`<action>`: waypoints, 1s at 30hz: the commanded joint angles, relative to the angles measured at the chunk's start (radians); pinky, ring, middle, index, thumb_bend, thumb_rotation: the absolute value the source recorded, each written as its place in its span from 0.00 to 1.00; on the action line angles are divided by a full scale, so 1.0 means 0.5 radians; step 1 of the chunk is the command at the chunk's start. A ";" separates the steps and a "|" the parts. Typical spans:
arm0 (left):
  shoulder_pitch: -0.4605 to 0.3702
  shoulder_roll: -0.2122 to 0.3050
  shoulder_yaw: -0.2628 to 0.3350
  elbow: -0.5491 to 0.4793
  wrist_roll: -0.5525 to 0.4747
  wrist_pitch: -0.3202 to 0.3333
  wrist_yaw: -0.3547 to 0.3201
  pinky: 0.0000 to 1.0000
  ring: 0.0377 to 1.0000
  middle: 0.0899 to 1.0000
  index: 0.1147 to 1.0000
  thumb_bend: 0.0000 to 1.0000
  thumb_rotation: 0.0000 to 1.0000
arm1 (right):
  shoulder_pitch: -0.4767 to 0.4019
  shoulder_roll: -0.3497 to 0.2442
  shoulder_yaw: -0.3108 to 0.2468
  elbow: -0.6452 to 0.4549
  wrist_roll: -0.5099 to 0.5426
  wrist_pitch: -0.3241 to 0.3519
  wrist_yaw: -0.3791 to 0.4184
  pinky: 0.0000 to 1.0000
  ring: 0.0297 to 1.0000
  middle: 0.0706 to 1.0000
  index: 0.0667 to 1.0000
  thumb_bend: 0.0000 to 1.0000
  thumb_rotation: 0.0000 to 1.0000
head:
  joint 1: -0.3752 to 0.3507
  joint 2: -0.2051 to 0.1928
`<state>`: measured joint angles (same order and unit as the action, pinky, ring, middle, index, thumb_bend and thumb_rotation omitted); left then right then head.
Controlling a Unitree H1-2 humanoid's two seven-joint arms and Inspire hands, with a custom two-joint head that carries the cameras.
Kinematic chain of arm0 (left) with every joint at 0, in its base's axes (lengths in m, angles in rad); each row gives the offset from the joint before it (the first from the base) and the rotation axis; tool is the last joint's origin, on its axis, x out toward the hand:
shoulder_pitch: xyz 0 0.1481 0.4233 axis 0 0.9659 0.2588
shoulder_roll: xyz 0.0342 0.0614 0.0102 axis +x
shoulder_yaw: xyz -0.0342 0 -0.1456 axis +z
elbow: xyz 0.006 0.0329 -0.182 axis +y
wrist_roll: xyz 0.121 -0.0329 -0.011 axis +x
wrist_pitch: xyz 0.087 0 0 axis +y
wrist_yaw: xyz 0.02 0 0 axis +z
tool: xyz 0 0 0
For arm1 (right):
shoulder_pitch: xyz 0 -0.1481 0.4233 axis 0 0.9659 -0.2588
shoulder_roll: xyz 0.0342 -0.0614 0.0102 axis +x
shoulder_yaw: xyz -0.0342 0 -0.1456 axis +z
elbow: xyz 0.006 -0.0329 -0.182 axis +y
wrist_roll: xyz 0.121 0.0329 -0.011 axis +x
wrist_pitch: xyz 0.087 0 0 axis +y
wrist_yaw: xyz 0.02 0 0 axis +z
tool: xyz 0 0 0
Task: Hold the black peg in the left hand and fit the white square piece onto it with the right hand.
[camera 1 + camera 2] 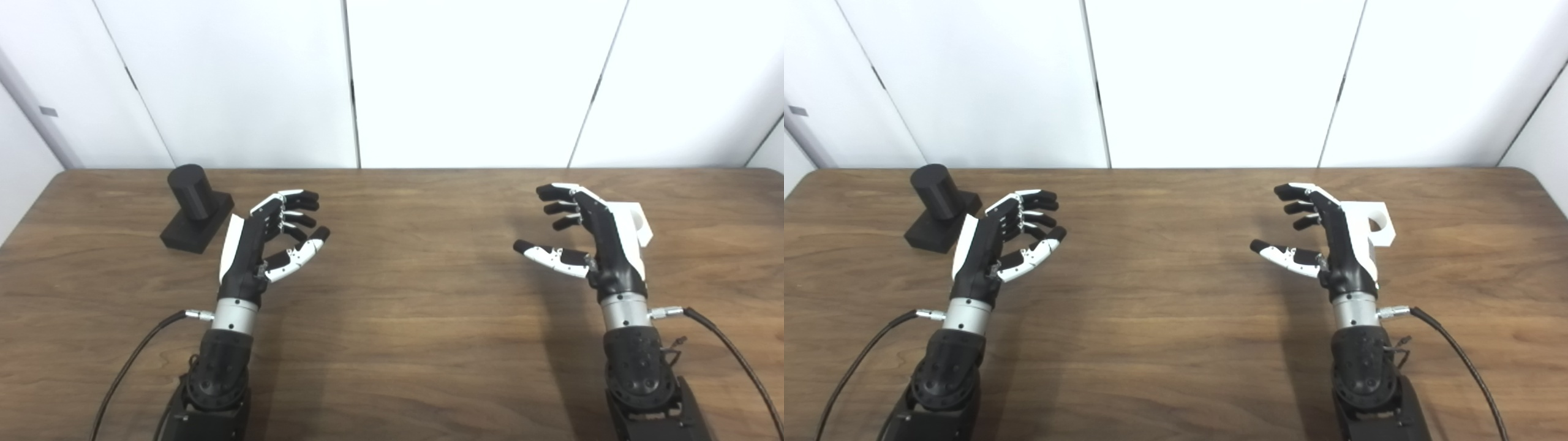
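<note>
- On the wooden surface, brown and grained, the black peg stands at far left: a matte cylinder upright on a flat square base.
- Left hand hovers just right of the peg, apart from it, fingers spread, holding nothing.
- Right hand is likewise spread and empty, and partly hides the white square piece lying just beyond it; a round hole shows in that smooth white block.
- White wall panels rise behind.

I'm seeing the wooden surface carrying the black peg standing at far left and the white square piece lying at right
</note>
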<state>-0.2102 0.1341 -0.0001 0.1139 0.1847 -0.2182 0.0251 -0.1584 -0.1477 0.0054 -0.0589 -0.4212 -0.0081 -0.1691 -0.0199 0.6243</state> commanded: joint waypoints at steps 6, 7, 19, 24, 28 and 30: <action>-0.057 0.015 0.003 -0.014 0.003 -0.082 0.021 0.48 0.58 0.64 0.62 0.58 0.10 | -0.068 -0.007 0.004 -0.039 -0.009 -0.048 -0.013 0.54 0.65 0.68 0.65 0.57 0.02 | -0.002 0.006; -0.057 0.015 0.003 -0.014 -0.001 -0.082 0.019 0.48 0.58 0.65 0.62 0.58 0.10 | -0.067 -0.007 0.003 -0.040 -0.006 -0.048 -0.011 0.53 0.64 0.68 0.65 0.57 0.02 | -0.002 0.006; -0.061 0.014 -0.002 0.009 0.005 -0.105 0.023 0.48 0.58 0.64 0.61 0.59 0.10 | -0.069 -0.014 0.003 -0.031 -0.015 -0.046 -0.008 0.53 0.64 0.68 0.65 0.58 0.03 | 0.050 -0.002; -0.070 -0.002 -0.021 0.039 0.021 -0.129 0.025 0.48 0.58 0.64 0.60 0.59 0.08 | -0.067 -0.042 -0.016 -0.011 0.026 -0.083 0.006 0.54 0.65 0.68 0.65 0.57 0.01 | 0.209 -0.021; -0.069 -0.045 -0.041 0.024 0.035 -0.080 0.037 0.49 0.59 0.64 0.60 0.60 0.09 | -0.068 -0.087 -0.036 0.019 0.068 -0.151 0.011 0.52 0.64 0.68 0.65 0.57 0.00 | 0.425 -0.031; -0.072 -0.072 -0.048 0.030 0.030 -0.075 0.043 0.50 0.59 0.64 0.59 0.62 0.08 | -0.068 -0.099 -0.048 0.014 0.092 -0.148 0.020 0.52 0.64 0.68 0.64 0.56 0.00 | 0.485 -0.040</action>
<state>-0.2113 0.1060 -0.0198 0.1519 0.1936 -0.2439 0.0338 -0.1584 -0.1853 -0.0053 -0.0250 -0.3853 -0.0349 -0.1518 0.2223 0.6044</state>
